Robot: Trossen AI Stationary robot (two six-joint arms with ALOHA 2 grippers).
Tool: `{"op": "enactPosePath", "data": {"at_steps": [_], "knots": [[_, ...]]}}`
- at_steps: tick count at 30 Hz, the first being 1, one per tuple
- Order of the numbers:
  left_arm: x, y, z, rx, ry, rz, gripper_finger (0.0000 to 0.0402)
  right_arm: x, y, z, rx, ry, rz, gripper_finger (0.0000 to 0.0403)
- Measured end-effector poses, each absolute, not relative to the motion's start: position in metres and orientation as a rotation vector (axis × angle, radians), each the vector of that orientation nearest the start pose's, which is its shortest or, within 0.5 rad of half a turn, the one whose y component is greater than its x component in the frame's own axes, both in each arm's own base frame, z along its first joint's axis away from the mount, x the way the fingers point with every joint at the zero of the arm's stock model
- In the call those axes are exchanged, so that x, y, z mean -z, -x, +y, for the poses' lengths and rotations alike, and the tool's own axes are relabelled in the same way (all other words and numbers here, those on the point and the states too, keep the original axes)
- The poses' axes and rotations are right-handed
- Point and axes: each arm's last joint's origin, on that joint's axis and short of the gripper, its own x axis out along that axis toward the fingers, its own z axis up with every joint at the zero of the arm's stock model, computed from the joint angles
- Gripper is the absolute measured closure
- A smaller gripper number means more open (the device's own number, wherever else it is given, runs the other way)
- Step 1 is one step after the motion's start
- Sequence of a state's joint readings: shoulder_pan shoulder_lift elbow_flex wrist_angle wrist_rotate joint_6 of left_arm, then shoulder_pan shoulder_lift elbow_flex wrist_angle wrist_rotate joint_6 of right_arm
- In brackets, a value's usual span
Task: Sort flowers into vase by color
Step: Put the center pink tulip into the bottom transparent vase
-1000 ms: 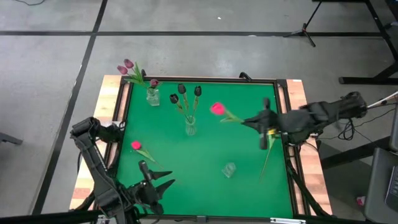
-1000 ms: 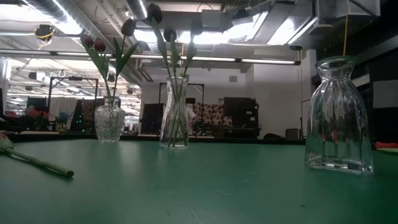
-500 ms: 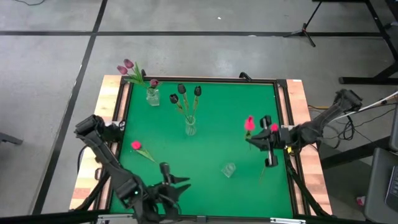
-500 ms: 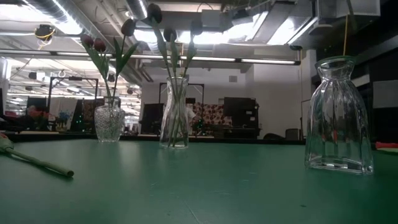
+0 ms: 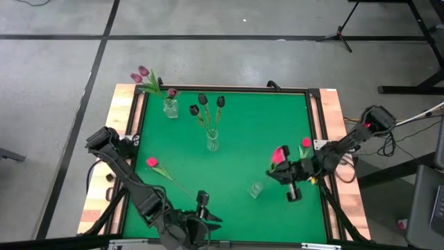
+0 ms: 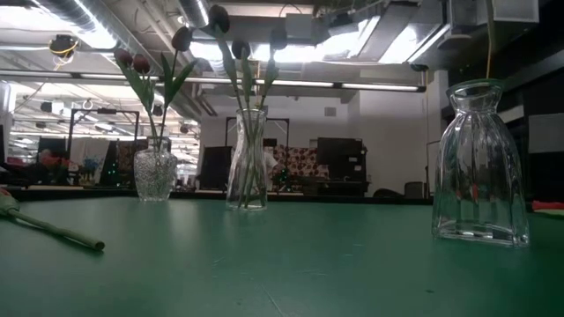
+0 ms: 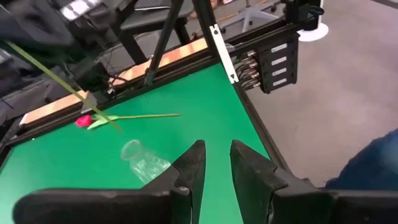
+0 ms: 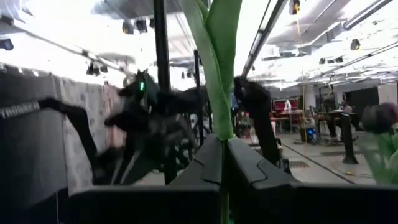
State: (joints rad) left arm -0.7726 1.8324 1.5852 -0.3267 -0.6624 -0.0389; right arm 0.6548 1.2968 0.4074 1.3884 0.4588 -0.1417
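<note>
I've got the right gripper (image 5: 292, 182) clamped on a pink tulip (image 5: 280, 155) just beside the empty vase (image 5: 255, 189), left gripper (image 7: 216, 163) partly apart near the front edge; a swinging stem could miss the narrow neck or tip it.

The things are carried by a desk (image 5: 229, 153) covered with a green mat, framed by a dark rim and pale wooden edges. Three clear glass vases stand on it: a round one (image 5: 170, 107) holding purple tulips near the far left corner, a tall narrow one (image 5: 212, 142) with dark tulips just right of it toward the middle, and an empty one (image 5: 255, 189) near the front right. A pink tulip (image 5: 166, 173) is laid flat on the mat at the left, and another (image 5: 305, 144) is seen close to the right rim.
</note>
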Motion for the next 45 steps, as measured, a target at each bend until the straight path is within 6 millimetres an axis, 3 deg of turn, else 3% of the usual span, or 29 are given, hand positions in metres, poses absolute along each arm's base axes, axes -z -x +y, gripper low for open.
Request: {"op": "enactPosePath", "data": {"at_steps": [8,17,45], "knots": [[-0.308,-0.31,-0.279,0.106,-0.345,0.433,0.0329,-0.228,-0.203,0.139,-0.121,-0.078,-0.445,0.04],[-0.308,-0.309,-0.28,0.102,-0.362,0.432,0.0329,-0.225,-0.205,0.14,-0.131,-0.104,-0.421,0.0397],[-0.307,-0.314,-0.273,0.083,-0.369,0.443,0.0329,-0.2,-0.211,0.144,-0.069,-0.114,-0.17,0.0262]]}}
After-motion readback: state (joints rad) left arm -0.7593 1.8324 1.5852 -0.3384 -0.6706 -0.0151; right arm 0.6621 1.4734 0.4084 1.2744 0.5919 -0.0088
